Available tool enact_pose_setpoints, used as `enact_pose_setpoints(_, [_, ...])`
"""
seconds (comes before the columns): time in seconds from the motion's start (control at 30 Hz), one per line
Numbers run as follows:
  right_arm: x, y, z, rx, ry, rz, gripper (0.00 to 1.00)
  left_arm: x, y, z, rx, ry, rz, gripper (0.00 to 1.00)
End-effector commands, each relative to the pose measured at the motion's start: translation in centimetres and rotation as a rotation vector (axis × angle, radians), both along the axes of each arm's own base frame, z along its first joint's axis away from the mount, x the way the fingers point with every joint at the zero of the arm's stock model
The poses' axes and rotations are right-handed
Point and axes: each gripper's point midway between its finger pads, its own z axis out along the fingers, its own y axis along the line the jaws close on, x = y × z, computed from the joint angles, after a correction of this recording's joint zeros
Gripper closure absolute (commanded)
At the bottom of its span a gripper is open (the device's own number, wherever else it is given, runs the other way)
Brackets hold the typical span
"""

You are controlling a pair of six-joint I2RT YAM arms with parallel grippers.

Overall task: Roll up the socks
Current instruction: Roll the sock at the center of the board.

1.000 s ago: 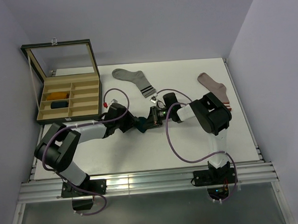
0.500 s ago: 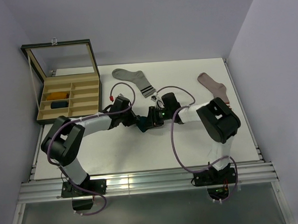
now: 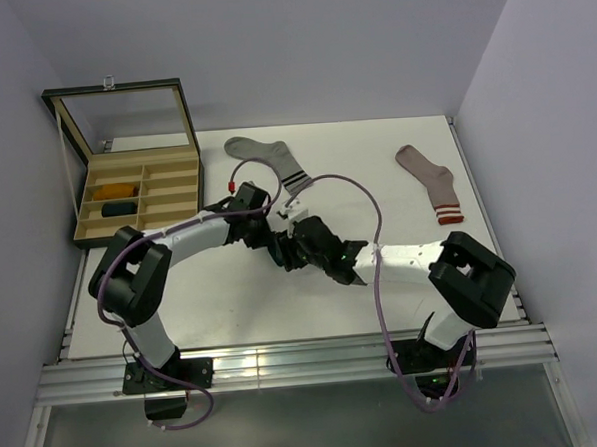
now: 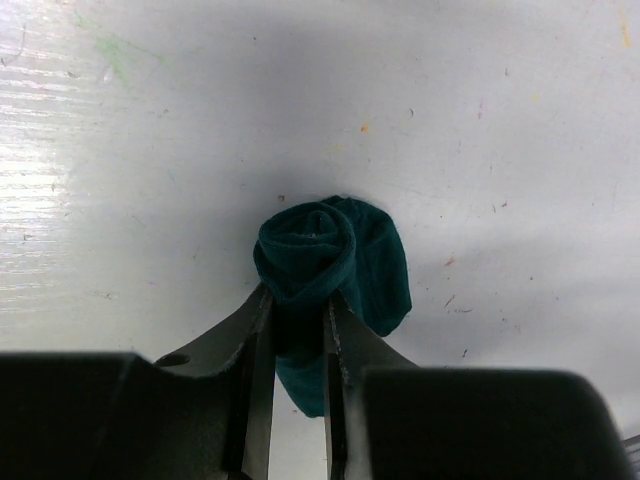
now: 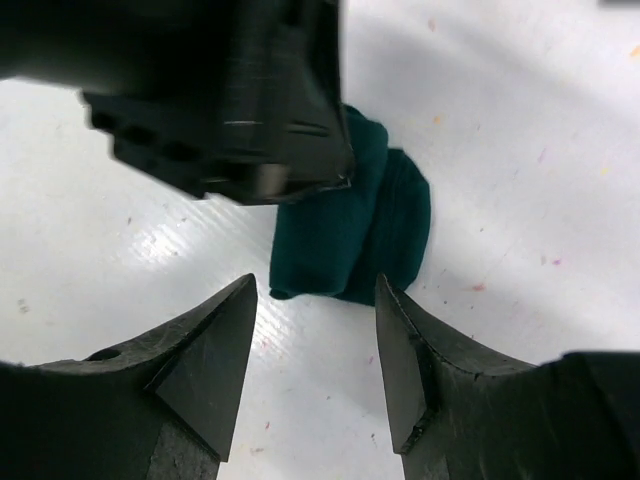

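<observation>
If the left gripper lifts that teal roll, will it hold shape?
Probably soft and light: the teal sock squashes where the left gripper pinches it. Only part of the roll is held, so the outer wrap may unwind.

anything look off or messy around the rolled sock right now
Nothing damaged or spilled. The dark teal sock is rolled and pinched in the left claw, though its outer wrap bulges loosely to one side. The table bears small coloured specks and scuffs.
</observation>
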Motion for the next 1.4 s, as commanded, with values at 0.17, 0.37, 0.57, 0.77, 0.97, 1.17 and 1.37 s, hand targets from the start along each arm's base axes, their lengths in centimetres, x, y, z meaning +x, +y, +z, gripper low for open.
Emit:
enact_pose_setpoints(0.17, [0.3, 2.1, 1.4, -0.162, -0.302, -0.037, 0.42, -0.7, 0.6, -1.1, 0.089, 0.053, -0.059, 0.91])
enact_pose_setpoints(0.37, [0.2, 3.5, 0.1, -0.238, -0.346, -0.039, 0.42, -0.8, 0.6, -1.0, 0.090, 0.059, -0.067, 0.91])
enact_pose_setpoints(0.57, [0.8, 3.3, -2.1, -0.328, -0.347, -0.065, 0.42, -0.9, 0.3, -1.3, 0.083, 0.070, -0.080, 0.91])
enact_pose_setpoints(0.77, [0.4, 2.8, -5.1, -0.426, -0.299, -0.033, 0.66, -0.9, 0.1, -1.2, 0.073, 0.070, -0.087, 0.89])
enact_pose_setpoints(0.97, [-0.7, 2.0, -6.0, -0.405, -0.203, 0.001, 1.00, -0.1, -0.4, -0.1, 0.049, 0.033, -0.088, 0.74])
enact_pose_setpoints(1.17, [-1.7, 1.0, -6.5, -0.257, 0.004, 0.054, 1.00, 1.4, -1.2, 2.1, -0.011, -0.035, -0.059, 0.51])
enact_pose_setpoints(1.37, [-1.9, -0.1, -6.9, -0.173, 0.136, 0.078, 1.00, 2.5, -0.4, 4.9, -0.085, -0.098, 0.021, 0.31])
